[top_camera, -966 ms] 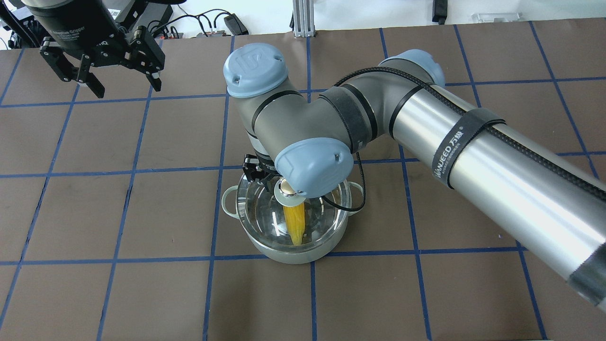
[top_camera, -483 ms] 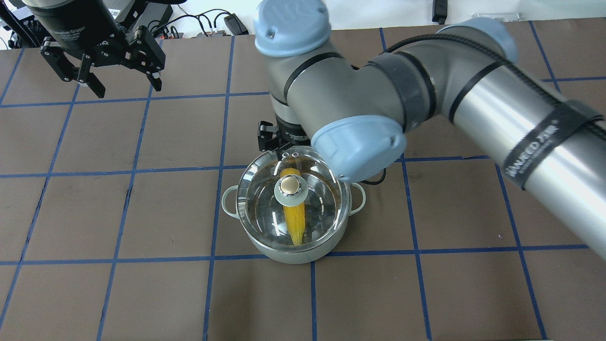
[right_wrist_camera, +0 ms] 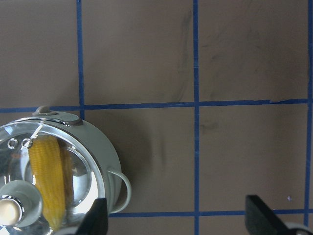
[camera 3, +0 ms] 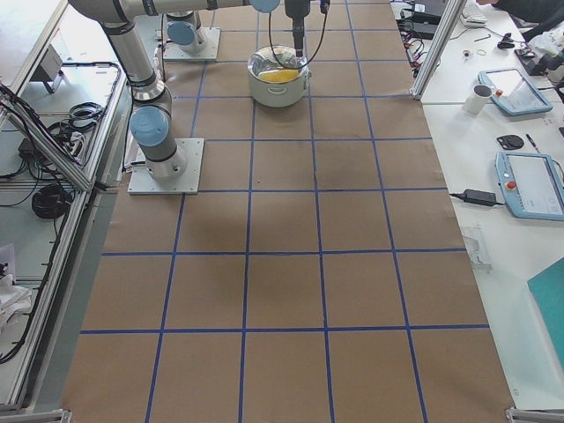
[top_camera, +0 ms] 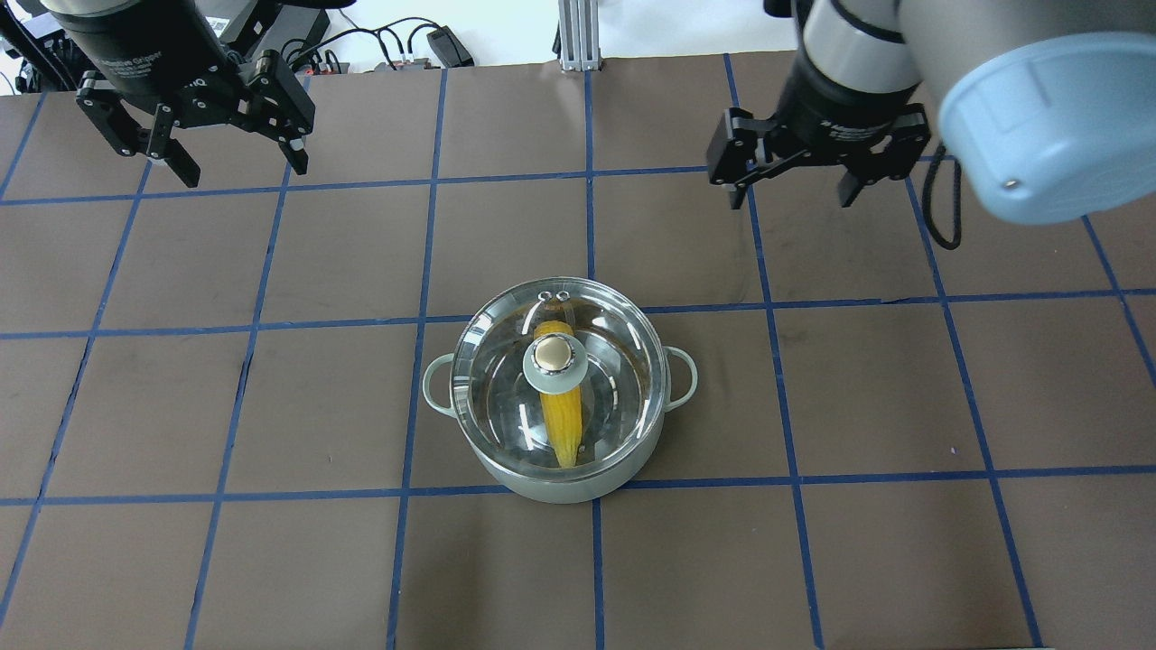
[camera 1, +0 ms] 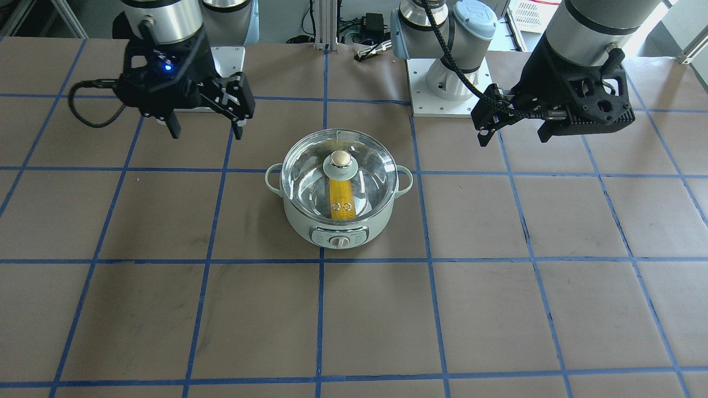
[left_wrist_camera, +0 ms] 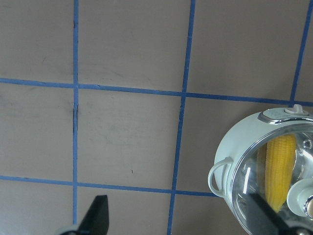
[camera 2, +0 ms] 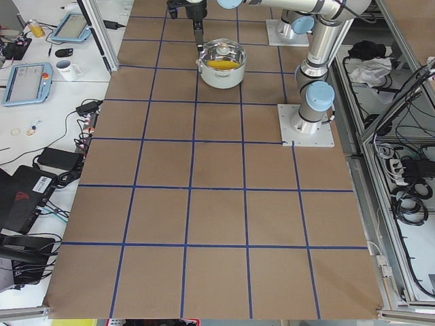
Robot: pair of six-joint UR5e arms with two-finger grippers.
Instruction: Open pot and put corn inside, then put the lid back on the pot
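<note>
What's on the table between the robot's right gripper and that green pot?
Nothing: in the overhead view, only bare brown table with blue tape lines stretches between the right gripper and the pot.

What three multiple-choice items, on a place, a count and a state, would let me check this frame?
1. Where is the corn?
A) on the table
B) inside the pot
C) in a hand

2. How many vent holes does the lid have?
A) one
B) two
C) four

3. The right hand is:
A) open and empty
B) shut on the knob
C) shut on the corn

Key:
1 B, the cob shows through the glass lid seated on the pot.
2 B, two metal rings sit side by side.
3 A, nothing sits between its spread jaws, and it is well away from the pot.
</note>
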